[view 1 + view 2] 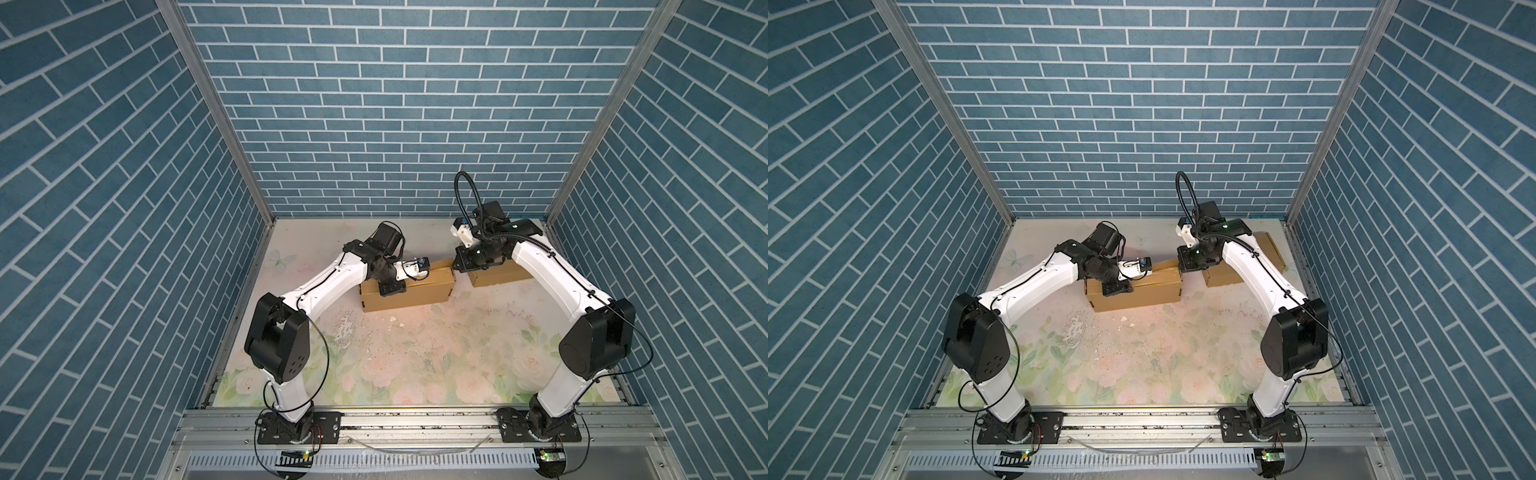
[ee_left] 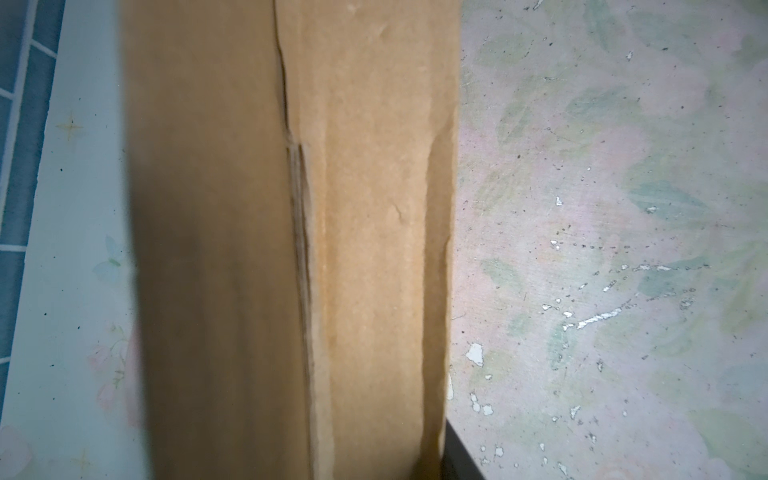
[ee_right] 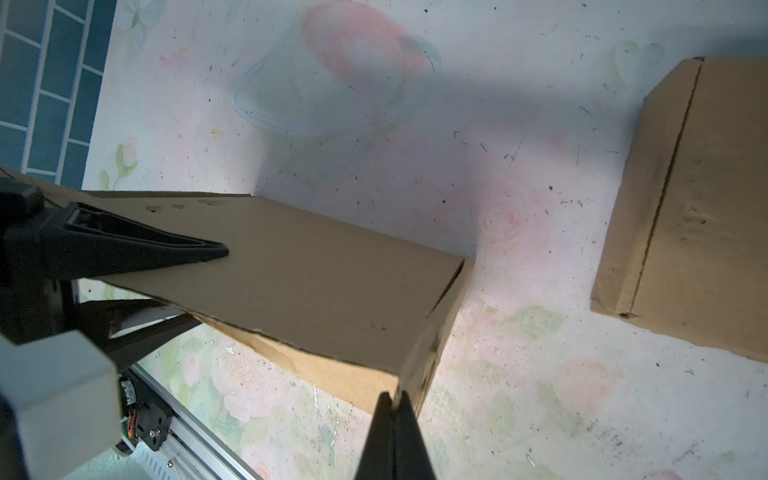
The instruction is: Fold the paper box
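Touching paper box, right fingers closed

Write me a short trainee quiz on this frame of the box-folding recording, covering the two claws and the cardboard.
1. True or false: the right claw stands wide open.
2. How many cardboard boxes are on the table? A) one B) two C) three
3. Fill in: the finger lying on the top flap of the middle box belongs to the ___ claw.
Key:
1. False. Its jaws are shut, with the tips by the middle box's end.
2. B. A second box lies partly beneath the right arm.
3. Left. The left claw has one finger above the flap and one below.
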`<state>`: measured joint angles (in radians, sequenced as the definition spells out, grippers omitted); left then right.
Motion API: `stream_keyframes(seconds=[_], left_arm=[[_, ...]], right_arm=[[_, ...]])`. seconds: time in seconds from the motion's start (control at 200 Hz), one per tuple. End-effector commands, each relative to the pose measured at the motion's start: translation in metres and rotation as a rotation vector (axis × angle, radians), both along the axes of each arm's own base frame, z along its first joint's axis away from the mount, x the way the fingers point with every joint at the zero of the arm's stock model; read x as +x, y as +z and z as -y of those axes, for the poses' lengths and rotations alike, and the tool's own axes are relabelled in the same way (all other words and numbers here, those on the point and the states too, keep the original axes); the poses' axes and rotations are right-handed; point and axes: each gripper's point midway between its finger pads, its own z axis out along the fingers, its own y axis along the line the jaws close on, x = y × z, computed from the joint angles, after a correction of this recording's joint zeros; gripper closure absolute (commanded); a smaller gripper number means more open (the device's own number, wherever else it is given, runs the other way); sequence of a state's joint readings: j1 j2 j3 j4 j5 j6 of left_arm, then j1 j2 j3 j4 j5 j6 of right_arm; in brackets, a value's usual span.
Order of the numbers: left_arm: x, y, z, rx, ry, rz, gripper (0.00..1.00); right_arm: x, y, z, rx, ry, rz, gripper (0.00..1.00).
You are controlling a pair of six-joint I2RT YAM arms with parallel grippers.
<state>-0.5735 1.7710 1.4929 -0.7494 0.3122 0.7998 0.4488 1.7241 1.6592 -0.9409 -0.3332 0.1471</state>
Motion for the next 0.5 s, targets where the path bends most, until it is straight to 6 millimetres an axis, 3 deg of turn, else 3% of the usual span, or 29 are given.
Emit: stream_keyframes(seconds=[0.0, 0.495], left_arm=[[-0.0222, -0.0614, -0.0101, 0.088, -0.009, -0.173, 0.68], [-0.0226, -0.0614, -0.0098, 0.088, -0.007, -0.179, 0.68]], right_arm=[[0.0005, -0.0103, 0.0017, -0.021, -0.035, -0.011, 1.0], [0.0071, -0.0153, 0.0028, -0.047, -0.047, -0.01, 0.95]])
